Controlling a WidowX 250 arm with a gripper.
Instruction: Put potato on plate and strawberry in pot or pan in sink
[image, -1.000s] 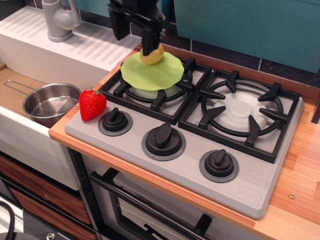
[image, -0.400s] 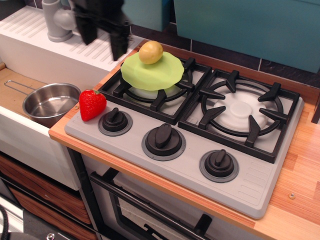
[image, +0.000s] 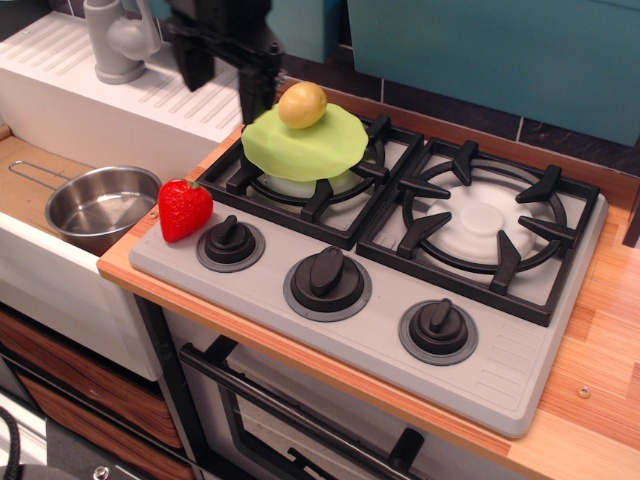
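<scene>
While hovering empty above the back-left corner of the grey toy stove (image: 380, 300), black two-finger gripper (image: 228, 78) seen with fingers spread apart, nothing between them. Small yellowish-tan oval potato (image: 302, 105) resting on far edge of round lime-green plastic plate (image: 305, 145), just right of the gripper and apart from it; first half of the task judged complete. Plate itself perched on left black burner grate (image: 300, 180).

Glossy red toy strawberry (image: 184, 209) standing at the front-left corner of the stove top, beside leftmost black knob (image: 230, 242), lower in the frame than the gripper and toward the camera, slightly left. Long axis running roughly upright, tapered end down. Nearly touching wooden counter edge (image: 150, 270), so little margin on that side.

Shiny stainless-steel round pot (image: 100, 205) with thin wire handle sitting in white sink (image: 60, 270), just left of the strawberry and lower, mouth open upward and empty. Ribbed white drainboard (image: 120, 85) and grey faucet (image: 118, 40) behind it.

Next move judged a descent forward to the strawberry, then a short carry left over the counter lip into the pot. Ample room above fruit; neighbouring knob the closest obstacle to one finger.
</scene>
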